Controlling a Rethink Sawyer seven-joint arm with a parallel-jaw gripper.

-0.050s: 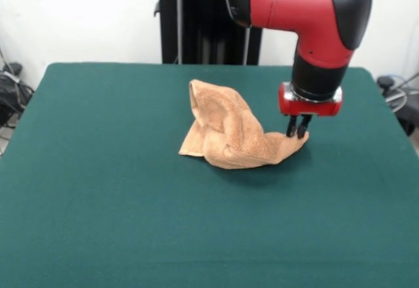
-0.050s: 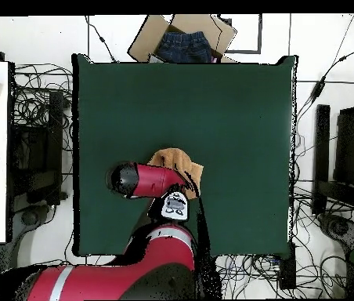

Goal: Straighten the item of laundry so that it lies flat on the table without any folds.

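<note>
Gripper (image 1: 298, 131) pinching one corner of the crumpled towel (image 1: 226, 134) near mid-table.
From the front I see its fingers closed together on that corner, the heap bunched beside them; overhead my arm (image 2: 145, 179) hides the grip; bare green table (image 2: 235, 110) lies all round; a cardboard box (image 2: 182, 38) sits beyond the far edge.

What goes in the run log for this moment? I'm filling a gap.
gripper: shut on towel corner | towel: crumpled heap, not flat | table: towel near centre
</note>
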